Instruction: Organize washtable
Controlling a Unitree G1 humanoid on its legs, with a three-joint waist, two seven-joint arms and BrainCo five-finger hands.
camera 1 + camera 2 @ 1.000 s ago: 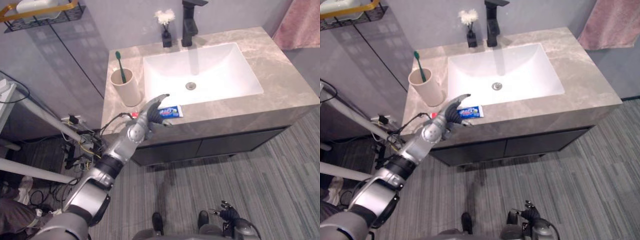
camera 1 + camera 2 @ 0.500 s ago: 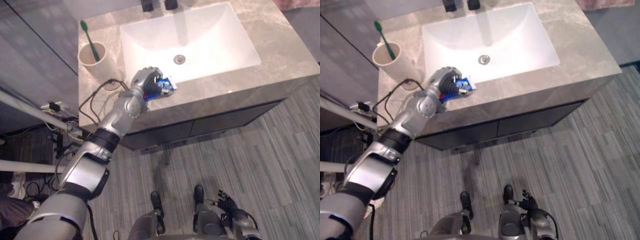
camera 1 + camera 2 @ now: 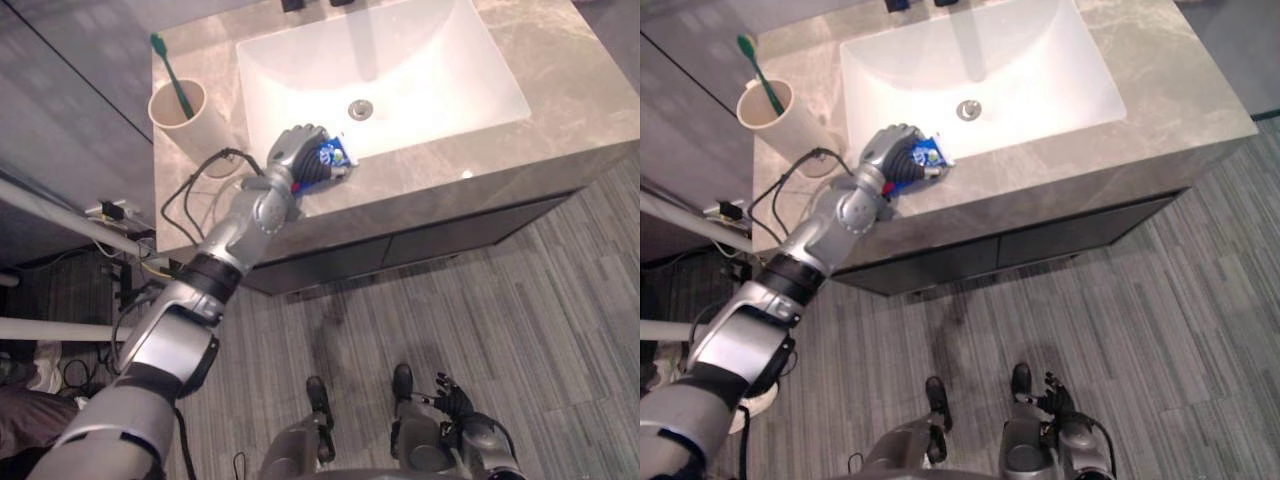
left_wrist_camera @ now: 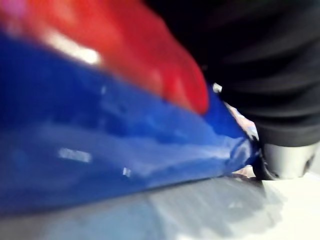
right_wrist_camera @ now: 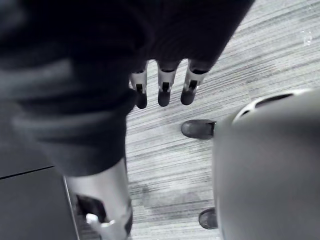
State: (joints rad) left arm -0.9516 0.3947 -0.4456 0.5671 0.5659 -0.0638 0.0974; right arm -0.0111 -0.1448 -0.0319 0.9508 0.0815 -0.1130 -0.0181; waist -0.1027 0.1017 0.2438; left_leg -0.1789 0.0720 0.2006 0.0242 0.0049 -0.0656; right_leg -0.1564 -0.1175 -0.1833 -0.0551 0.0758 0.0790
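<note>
Our left hand [image 3: 293, 152], open a second ago, now grips the tube [image 3: 331, 156] by the sink [image 3: 430, 70]; we can probably lift it.

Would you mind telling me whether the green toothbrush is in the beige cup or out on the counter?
In: the toothbrush stands tilted inside the cup, its green head up above the rim.

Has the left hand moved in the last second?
Yes. The left hand went from open beside the toothpaste tube to curled round it, edging along the front rim of the basin toward the drain.
</note>
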